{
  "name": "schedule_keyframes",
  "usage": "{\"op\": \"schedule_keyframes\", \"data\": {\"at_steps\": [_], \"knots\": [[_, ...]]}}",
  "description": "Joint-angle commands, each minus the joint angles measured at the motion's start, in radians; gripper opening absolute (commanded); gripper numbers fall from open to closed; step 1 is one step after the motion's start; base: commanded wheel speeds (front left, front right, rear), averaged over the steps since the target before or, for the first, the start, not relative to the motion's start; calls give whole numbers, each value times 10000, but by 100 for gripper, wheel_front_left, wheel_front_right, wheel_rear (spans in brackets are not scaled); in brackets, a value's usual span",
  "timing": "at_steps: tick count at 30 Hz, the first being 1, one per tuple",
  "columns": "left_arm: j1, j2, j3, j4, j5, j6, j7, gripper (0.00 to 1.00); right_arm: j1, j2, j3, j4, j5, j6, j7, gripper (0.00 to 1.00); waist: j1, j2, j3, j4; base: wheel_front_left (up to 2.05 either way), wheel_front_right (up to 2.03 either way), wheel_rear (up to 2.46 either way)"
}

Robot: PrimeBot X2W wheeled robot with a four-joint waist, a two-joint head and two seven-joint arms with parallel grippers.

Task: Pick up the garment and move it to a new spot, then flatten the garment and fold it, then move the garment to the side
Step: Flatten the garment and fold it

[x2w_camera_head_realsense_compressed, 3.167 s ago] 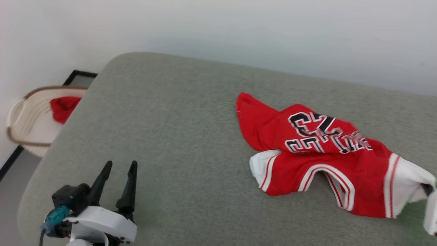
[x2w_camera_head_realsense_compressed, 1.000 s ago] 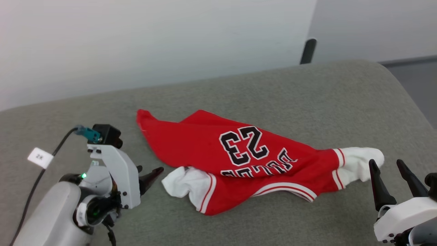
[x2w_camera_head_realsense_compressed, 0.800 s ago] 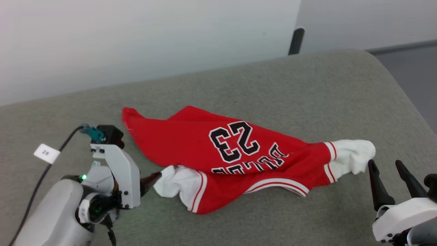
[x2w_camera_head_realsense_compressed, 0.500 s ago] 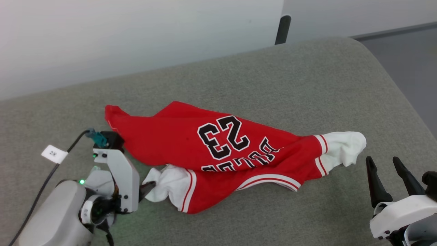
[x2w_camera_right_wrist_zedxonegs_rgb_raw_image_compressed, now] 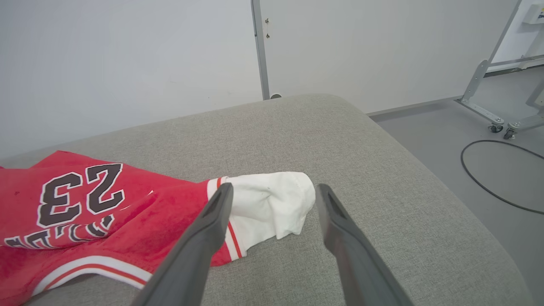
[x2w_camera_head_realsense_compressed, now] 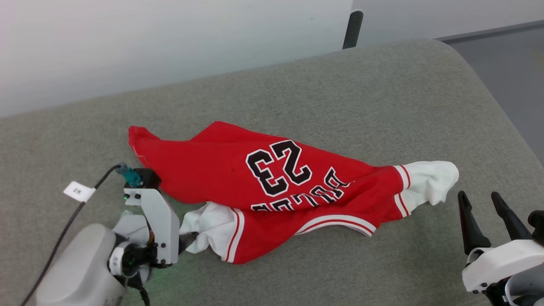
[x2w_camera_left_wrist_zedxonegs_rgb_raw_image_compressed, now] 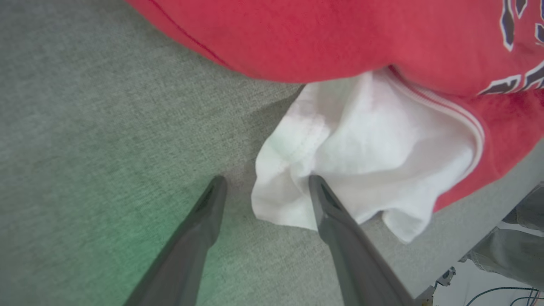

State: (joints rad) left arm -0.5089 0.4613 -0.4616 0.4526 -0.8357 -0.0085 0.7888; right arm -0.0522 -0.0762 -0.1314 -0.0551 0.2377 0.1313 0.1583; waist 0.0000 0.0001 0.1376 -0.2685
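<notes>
Plainly, little of the task looks done. In the head view the garment (x2w_camera_head_realsense_compressed: 272, 182), a crumpled red jersey-style shirt with white short sleeves, striped trim and black "23" lettering, lies doubled over itself about the middle of the grey upholstered cushion (x2w_camera_head_realsense_compressed: 340, 85); no part of it is lifted, but it has already been gripped by a sleeve and spread somewhat; the rest of the flattening, the folding and the move aside all appear to be left; the left gripper (x2w_camera_head_realsense_compressed: 187, 242) lies low at the nearer white sleeve (x2w_camera_head_realsense_compressed: 212, 225), and the right gripper (x2w_camera_head_realsense_compressed: 478, 197) stands with fingers spread just short of the other white sleeve (x2w_camera_head_realsense_compressed: 429, 180); a white cable tag (x2w_camera_head_realsense_compressed: 77, 191) lies beside the left arm and a dark post (x2w_camera_head_realsense_compressed: 349, 29) stands behind the cushion, neither in the way. In the left wrist view the left gripper's fingers are wide apart, one tip over the bunched sleeve and the other on bare cushion, so the sleeve's edge sits between open jaws with nothing gripped; the red body overhangs that sleeve and could be caught in the pinch. In the right wrist view the right gripper gapes wide and empty, the other sleeve framed between its fingers but apart from them; on the floor beyond lie a looped black cable (x2w_camera_right_wrist_zedxonegs_rgb_raw_image_compressed: 488, 178) and a wheeled metal frame (x2w_camera_right_wrist_zedxonegs_rgb_raw_image_compressed: 488, 85), well apart from the work.
</notes>
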Motion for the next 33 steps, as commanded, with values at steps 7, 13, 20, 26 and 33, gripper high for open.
{"op": "schedule_keyframes", "data": {"at_steps": [7,13,20,26,33], "knots": [[52,-445,-193,572,-250,-182,83,0,-211,-115,-32,115,112,-10,-111,100,0,-1,1,201,0,0,0],[-198,-165,54,705,-317,-116,-51,0,-72,-235,-170,98,144,-10,-108,100,0,-1,-146,544,0,0,0],[-28,482,343,294,-311,27,-116,0,74,-377,-190,155,118,-10,76,100,0,-1,-485,1075,0,0,0],[419,993,590,-222,-446,377,85,0,277,-473,-180,105,82,-10,274,100,0,-1,-784,1500,0,0,0],[1358,1537,962,-865,-681,911,173,0,436,-552,-109,-4,77,-10,519,100,0,-1,-1000,1727,0,0,0]]}}
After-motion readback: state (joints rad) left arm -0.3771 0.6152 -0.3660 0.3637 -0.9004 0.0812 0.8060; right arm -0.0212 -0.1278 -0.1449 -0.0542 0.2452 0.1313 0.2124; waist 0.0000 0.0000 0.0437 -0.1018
